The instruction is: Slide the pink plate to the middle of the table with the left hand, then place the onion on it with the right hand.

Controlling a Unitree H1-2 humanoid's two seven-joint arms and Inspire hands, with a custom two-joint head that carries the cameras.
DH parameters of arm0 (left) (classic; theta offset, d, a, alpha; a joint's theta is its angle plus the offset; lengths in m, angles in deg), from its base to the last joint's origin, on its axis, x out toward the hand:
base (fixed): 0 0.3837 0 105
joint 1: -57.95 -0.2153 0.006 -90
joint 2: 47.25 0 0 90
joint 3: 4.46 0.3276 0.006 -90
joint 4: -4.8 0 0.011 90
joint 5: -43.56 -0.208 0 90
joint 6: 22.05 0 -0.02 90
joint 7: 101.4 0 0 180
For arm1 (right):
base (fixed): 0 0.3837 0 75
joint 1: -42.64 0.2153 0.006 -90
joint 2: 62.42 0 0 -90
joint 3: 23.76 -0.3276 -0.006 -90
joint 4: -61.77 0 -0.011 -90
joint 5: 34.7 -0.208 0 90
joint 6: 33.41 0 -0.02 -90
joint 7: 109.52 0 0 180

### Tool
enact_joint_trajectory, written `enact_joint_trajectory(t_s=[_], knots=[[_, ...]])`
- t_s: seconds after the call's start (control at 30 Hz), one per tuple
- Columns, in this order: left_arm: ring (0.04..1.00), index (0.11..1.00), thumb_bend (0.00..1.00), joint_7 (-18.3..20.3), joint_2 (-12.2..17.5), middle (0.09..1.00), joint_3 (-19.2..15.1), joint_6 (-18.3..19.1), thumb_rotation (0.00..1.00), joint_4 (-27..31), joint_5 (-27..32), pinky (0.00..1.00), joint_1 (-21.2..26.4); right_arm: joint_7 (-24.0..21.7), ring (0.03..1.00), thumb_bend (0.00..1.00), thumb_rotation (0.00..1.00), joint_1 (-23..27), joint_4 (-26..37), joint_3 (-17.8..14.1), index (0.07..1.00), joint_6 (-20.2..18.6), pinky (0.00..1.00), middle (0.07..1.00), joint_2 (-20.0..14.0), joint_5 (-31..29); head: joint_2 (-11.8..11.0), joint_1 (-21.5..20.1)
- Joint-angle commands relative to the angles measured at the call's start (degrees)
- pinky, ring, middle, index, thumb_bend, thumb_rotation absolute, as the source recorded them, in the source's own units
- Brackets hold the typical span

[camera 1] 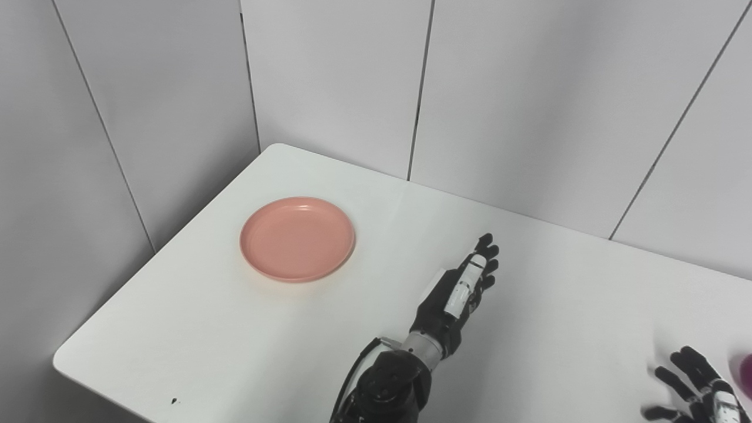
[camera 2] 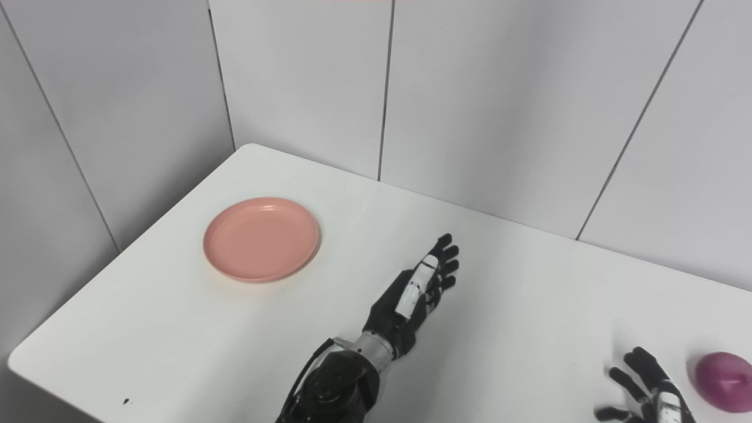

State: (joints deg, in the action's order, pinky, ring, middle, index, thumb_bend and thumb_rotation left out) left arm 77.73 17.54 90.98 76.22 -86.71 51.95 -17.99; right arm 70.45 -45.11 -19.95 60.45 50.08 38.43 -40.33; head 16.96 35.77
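A round pink plate (camera 1: pixel 297 238) lies flat on the left part of the white table (camera 1: pixel 529 305), with nothing on it. My left hand (camera 1: pixel 461 291) hovers over the table's middle, well to the right of the plate, fingers stretched out and apart, holding nothing. A purple onion (camera 2: pixel 724 373) rests near the right edge of the table; in the left eye view only its sliver (camera 1: pixel 746 376) shows. My right hand (camera 2: pixel 646 388) is at the bottom right, just left of the onion, fingers spread and not touching it.
Grey wall panels (camera 1: pixel 329 76) close in the table at the back and left. The table's rounded front-left corner (camera 1: pixel 61 358) is near, with a small dark speck (camera 1: pixel 174 401) on the surface beside it.
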Motion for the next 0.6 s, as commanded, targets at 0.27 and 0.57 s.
enact_joint_trajectory(t_s=[0.27,0.57], knots=[[1.000,0.997,0.46,-1.1,-0.7,1.000,-1.6,1.3,1.00,6.6,-1.0,1.00,4.0,-0.4,0.702,0.37,0.01,1.0,-0.3,0.6,0.792,7.1,0.43,0.788,0.6,0.5,-0.5,0.4],[1.000,1.000,0.46,-1.0,-0.1,1.000,-3.2,1.6,1.00,9.1,-1.2,1.00,5.1,-0.4,0.708,0.37,0.00,1.2,-0.7,0.9,0.810,8.5,0.43,0.801,0.5,0.6,-0.9,0.7]])
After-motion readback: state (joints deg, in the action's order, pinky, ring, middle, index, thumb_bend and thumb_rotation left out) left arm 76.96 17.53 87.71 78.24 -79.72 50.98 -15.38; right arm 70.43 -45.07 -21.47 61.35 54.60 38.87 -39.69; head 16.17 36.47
